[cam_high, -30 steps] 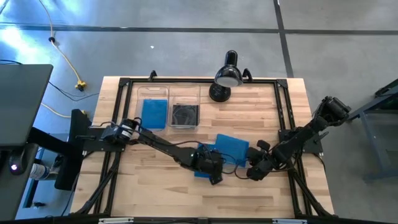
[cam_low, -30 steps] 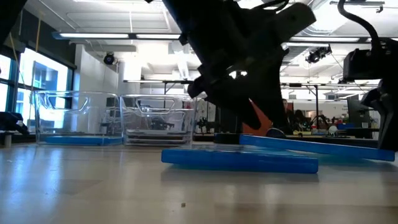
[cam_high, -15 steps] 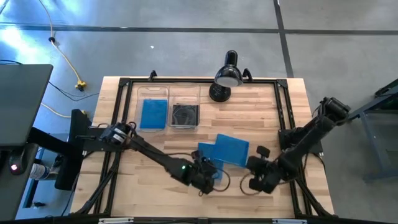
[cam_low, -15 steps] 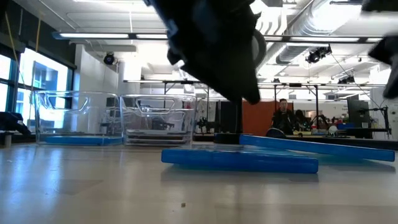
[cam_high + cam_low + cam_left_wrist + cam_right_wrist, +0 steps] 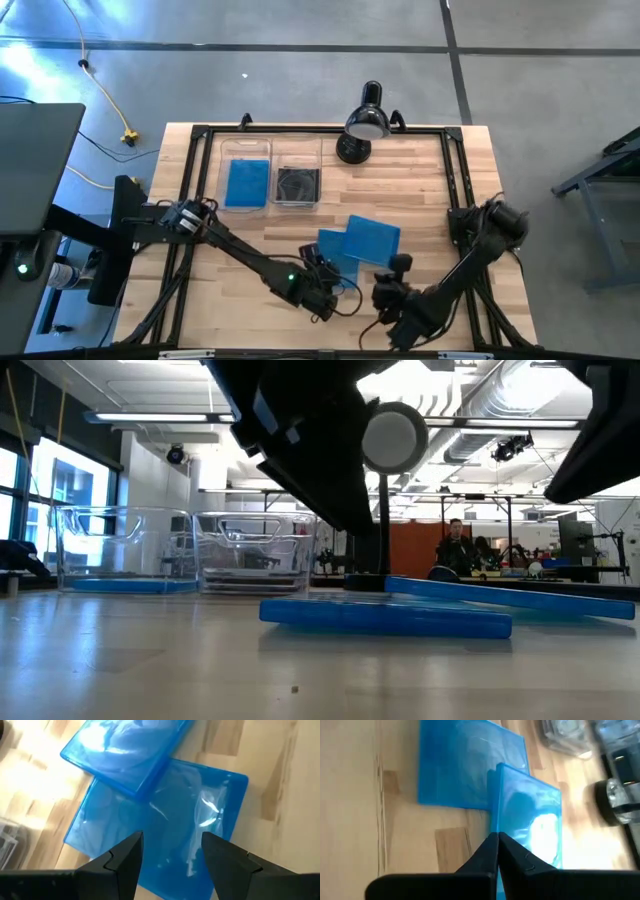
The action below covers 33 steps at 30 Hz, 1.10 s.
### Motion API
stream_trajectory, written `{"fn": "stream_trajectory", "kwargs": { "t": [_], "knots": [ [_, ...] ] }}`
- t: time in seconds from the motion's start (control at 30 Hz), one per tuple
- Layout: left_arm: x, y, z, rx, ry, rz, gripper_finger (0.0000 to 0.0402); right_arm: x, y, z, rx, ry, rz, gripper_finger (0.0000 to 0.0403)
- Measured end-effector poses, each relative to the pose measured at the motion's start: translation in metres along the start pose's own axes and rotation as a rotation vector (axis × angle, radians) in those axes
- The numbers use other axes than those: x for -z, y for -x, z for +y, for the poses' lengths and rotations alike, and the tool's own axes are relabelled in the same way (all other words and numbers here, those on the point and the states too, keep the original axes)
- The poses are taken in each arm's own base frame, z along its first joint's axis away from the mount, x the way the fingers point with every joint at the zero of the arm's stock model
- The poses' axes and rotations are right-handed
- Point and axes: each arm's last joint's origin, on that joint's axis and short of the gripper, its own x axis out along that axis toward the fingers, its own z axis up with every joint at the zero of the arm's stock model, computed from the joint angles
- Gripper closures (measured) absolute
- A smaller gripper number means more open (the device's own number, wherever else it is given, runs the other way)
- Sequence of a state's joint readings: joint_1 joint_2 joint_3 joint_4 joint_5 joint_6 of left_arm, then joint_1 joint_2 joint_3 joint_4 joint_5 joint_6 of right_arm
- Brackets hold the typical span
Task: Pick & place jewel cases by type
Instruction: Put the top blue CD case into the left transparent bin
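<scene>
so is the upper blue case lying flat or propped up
Propped: the upper blue case slants, one edge resting on the lower blue case, which lies flat.

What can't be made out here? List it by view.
- High view: how many cases lie in the left bin; they stack.
- High view: left gripper fingers, hidden by its wrist.
- Low view: the lower blue case shows edge-on only.
- Right wrist view: the lamp, blurred and cut off.

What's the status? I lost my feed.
Left pincer open above the lower blue jewel case, empty. Right pincer shut, empty, near the upper blue jewel case. Nothing in the way.
</scene>
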<state>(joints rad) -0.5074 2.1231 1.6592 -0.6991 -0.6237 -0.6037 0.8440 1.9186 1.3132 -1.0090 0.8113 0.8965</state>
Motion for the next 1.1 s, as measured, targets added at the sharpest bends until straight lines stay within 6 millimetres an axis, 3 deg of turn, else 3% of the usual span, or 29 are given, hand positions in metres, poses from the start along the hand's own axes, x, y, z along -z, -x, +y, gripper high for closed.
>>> {"fn": "stream_trajectory", "kwargs": {
  "t": [0.33, 0.6, 0.7, 1.0, 1.1],
  "knots": [
    [0.007, 0.001, 0.002, -0.028, -0.015, 0.054, 0.0205, -0.012, -0.025, 0.044, 0.104, 0.078, 0.093, 0.0403],
    [0.011, 0.005, 0.0, -0.034, -0.012, 0.062, 0.0205, -0.017, -0.045, 0.039, 0.112, 0.036, 0.202, 0.0397],
    [0.011, 0.005, 0.0, -0.031, -0.012, 0.064, 0.0205, -0.02, -0.05, 0.036, 0.111, 0.032, 0.209, 0.037],
    [0.011, 0.004, 0.0, -0.033, -0.012, 0.063, 0.0205, -0.028, -0.063, 0.026, 0.127, 0.059, 0.239, 0.0227],
    [0.011, 0.004, 0.0, -0.033, -0.012, 0.063, 0.0205, -0.032, -0.07, 0.02, 0.133, 0.045, 0.258, 0.0202]
  ]
}}
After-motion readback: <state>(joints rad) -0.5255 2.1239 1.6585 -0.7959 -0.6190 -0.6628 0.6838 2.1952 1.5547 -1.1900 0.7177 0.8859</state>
